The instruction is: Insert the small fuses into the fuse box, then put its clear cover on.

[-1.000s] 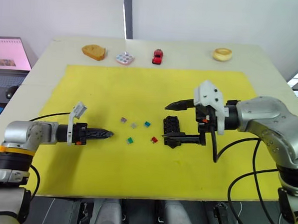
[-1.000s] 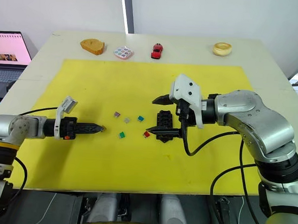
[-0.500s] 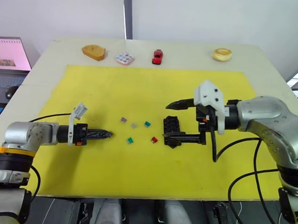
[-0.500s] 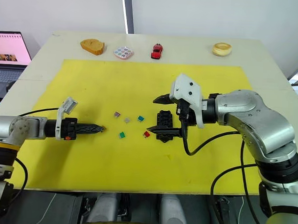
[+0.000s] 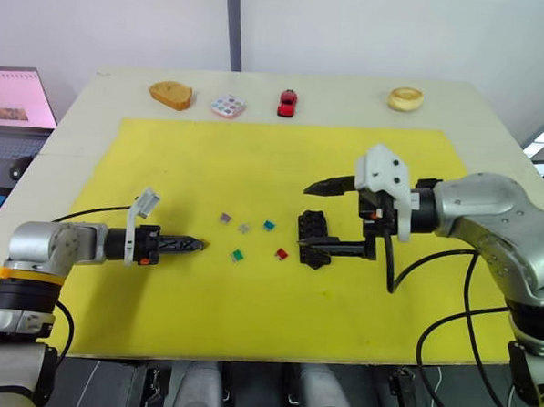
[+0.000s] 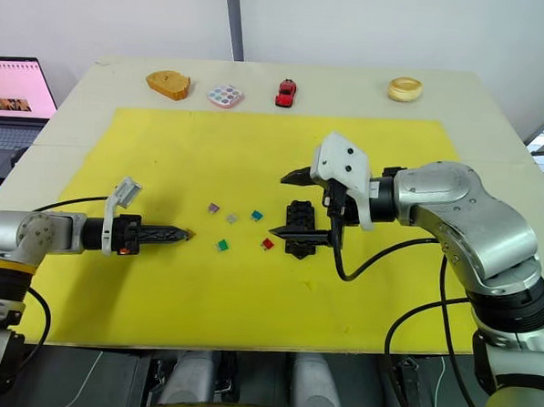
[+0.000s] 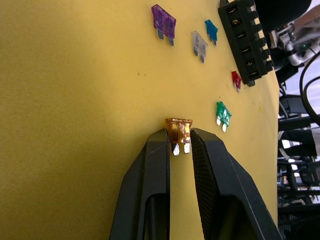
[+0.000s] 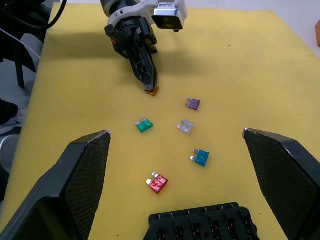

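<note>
My left gripper (image 7: 178,142) lies low on the yellow mat (image 5: 256,166), shut on the amber fuse (image 7: 178,131) at its tips. Ahead of it lie the purple fuse (image 5: 225,217), grey fuse (image 5: 244,228), teal fuse (image 5: 268,225), green fuse (image 5: 237,255) and red fuse (image 5: 281,253), all loose on the mat. The black fuse box (image 5: 312,231) stands just right of them. My right gripper (image 5: 308,221) hangs wide open at the box, one finger on each side of it, holding nothing. The clear cover is out of view.
Along the table's far edge sit a piece of bread (image 5: 171,94), a small paint palette (image 5: 228,105), a red toy car (image 5: 287,102) and a round roll (image 5: 406,98). A laptop screen (image 5: 13,97) stands off the table's left side. Cables trail from both arms.
</note>
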`<act>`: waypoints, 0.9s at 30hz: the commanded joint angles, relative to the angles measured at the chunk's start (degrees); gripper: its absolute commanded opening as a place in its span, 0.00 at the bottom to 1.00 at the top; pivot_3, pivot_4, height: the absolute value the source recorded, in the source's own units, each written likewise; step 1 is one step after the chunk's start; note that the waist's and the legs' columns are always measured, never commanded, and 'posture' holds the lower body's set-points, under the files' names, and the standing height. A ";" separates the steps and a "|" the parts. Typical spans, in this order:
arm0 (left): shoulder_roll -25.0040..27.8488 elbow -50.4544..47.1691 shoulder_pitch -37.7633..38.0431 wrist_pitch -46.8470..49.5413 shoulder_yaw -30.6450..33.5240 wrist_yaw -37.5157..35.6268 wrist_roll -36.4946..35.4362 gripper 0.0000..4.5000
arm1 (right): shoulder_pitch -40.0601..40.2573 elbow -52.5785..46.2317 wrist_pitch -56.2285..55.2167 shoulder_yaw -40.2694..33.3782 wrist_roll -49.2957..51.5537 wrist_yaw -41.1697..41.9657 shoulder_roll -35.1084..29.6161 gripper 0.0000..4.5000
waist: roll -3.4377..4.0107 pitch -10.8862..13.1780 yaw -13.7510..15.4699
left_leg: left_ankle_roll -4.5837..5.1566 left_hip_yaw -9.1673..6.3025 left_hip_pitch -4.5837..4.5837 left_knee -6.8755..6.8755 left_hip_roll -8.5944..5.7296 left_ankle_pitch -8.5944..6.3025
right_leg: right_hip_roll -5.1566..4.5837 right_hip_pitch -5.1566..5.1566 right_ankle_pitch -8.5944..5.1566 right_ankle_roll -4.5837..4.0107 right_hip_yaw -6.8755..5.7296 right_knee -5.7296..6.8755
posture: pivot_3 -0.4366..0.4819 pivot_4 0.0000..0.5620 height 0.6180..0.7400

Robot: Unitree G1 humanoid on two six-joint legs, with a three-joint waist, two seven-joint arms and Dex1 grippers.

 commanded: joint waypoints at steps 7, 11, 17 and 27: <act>0.14 -1.41 1.26 -0.40 0.42 0.57 0.07 0.00 | -0.78 -0.77 -1.16 -0.70 -0.20 0.41 -0.31 1.00 | 0.00 0.00 0.00 | 0.00 0.00 0.00 0.00 0.00 0.00 | -0.01 0.00 0.00 -0.01 0.00 0.00 | 0.48 0.27 1.00; 0.34 -1.77 1.11 -0.89 0.38 0.21 0.07 0.00 | -0.66 -0.79 -1.18 -0.69 -0.23 0.56 -0.36 1.00 | 0.00 0.00 0.01 | 0.00 0.00 0.00 0.00 0.00 0.00 | -0.01 0.00 -0.01 -0.01 0.00 0.00 | 0.48 0.27 1.00; 0.91 -2.68 0.83 -1.73 1.26 -0.39 -0.41 0.00 | -0.03 -1.30 -0.80 -1.14 0.07 0.63 -0.70 1.00 | 0.00 0.00 0.01 | 0.01 0.00 0.00 0.00 0.01 -0.01 | -0.02 0.00 -0.01 -0.02 0.00 0.00 | 0.48 0.27 1.00; 1.11 -15.41 -2.40 -0.38 7.35 -0.66 -7.94 0.00 | 0.67 0.44 12.24 -8.31 11.75 -4.56 1.91 1.00 | -0.04 0.02 0.08 | 0.01 -0.06 -0.08 0.03 0.11 -0.01 | -0.06 0.00 -0.01 -0.02 -0.03 -0.01 | 0.48 0.27 1.00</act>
